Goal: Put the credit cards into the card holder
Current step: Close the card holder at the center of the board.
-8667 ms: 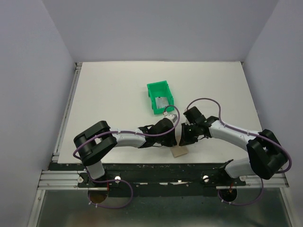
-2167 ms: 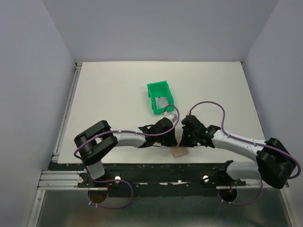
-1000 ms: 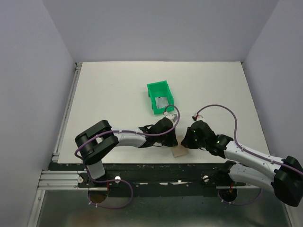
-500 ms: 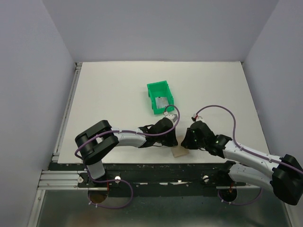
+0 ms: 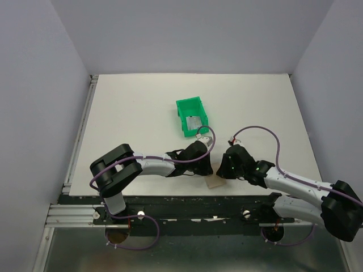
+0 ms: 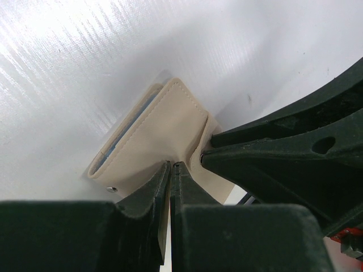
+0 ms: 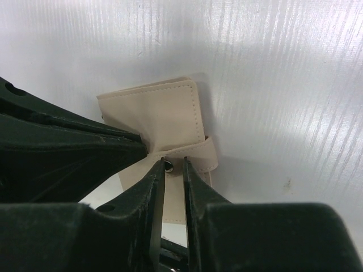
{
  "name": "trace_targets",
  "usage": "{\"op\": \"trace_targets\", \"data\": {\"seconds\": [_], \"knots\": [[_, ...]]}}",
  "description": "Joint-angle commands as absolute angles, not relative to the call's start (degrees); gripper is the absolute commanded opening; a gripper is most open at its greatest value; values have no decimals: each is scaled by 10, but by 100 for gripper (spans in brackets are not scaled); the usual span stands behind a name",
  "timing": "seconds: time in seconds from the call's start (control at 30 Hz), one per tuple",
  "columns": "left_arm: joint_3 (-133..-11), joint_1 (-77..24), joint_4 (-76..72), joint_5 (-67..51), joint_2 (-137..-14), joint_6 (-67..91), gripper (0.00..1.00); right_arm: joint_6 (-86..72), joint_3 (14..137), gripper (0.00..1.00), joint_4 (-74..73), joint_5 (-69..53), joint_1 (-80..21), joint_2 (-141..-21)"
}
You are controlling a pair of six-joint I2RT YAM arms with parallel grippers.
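One card holder pinched by left fingers, right fingers; one card in bin.

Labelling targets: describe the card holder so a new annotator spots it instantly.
Start at the near edge of the white table, where the left gripper and right gripper meet. The card holder lies right there: a small tan stitched wallet with a snap strap, unlike the green bin farther back.
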State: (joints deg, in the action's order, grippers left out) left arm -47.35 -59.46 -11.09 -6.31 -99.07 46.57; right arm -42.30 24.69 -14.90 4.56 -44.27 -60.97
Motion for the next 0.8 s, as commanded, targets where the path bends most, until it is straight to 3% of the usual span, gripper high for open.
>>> {"op": "trace_targets", "data": {"seconds": [0.0,0.77], "knots": [[-471,-598,-85,-78,-1017,463,15,-429,253,26,-137,47,-444,-621],[-468,-597,-86,-76,-1016,464,14,-452,263,5,-194,81,-444,-662]]}}
